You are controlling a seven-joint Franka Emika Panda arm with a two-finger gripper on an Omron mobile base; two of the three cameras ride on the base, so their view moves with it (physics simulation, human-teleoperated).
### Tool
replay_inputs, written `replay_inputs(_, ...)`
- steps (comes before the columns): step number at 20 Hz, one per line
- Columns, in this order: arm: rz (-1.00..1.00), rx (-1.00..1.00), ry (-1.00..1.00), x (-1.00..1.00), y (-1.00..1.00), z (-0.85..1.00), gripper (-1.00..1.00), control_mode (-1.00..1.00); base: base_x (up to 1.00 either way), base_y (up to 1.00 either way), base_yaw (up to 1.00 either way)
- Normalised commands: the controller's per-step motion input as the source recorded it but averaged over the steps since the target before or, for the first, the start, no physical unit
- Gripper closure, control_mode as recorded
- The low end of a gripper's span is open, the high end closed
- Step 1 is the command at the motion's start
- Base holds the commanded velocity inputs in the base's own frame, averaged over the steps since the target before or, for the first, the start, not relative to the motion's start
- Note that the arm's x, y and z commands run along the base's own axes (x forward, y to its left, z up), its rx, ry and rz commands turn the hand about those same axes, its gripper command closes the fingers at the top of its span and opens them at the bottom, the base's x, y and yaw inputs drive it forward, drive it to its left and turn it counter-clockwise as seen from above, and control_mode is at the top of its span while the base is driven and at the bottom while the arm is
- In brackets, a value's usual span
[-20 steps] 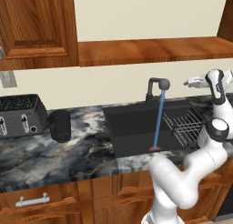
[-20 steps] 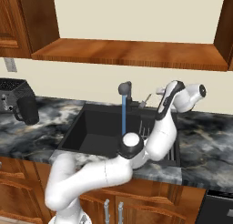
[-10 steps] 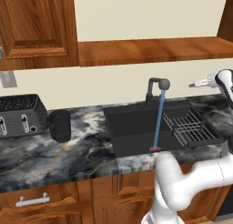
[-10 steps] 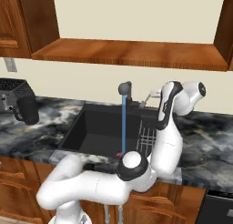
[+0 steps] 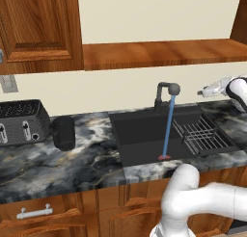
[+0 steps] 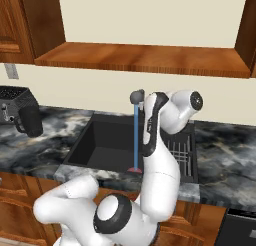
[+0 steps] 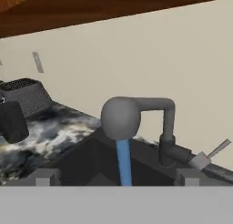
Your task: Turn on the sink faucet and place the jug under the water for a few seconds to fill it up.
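Observation:
The sink faucet runs, with the blue water falling straight into the black sink. My gripper hangs open to the right of the spout at about its height, holding nothing. In the hand view its fingertips stand wide apart, with the grey faucet head and the water between and beyond them. The black jug stands on the counter left of the sink, beside the toaster. The jug is far from the gripper. The faucet shows just left of my forearm.
A black toaster sits at the far left of the marble counter. A wire rack fills the sink's right side. A wooden shelf runs above. The faucet's lever sticks out beside the post. My white arm crosses low in front of the sink.
The arm's elbow has swung down and toward the base. The hand stays open to the right of the faucet. Water runs throughout.

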Motion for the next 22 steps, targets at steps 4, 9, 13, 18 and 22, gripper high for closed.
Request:
replay_inputs(4, -0.2, -0.1, -0.07, -1.0, 1.0, 0.39, -1.0, -1.0, 0.0, 0.0, 0.0)
replay_inputs(9, -0.28, -0.05, 0.0, -0.91, 1.0, 0.23, -1.0, -1.0, 0.0, 0.0, 0.0)
replay_inputs(13, -0.33, -0.05, 0.05, -0.75, 1.0, 0.1, -1.0, -1.0, 0.0, 0.0, 0.0)
replay_inputs(18, -0.37, -0.05, 0.07, -0.56, 1.0, 0.0, -1.0, -1.0, 0.0, 0.0, 0.0)
replay_inputs(22, -0.37, -0.03, 0.04, -0.52, 1.0, 0.0, -1.0, -1.0, 0.0, 0.0, 0.0)
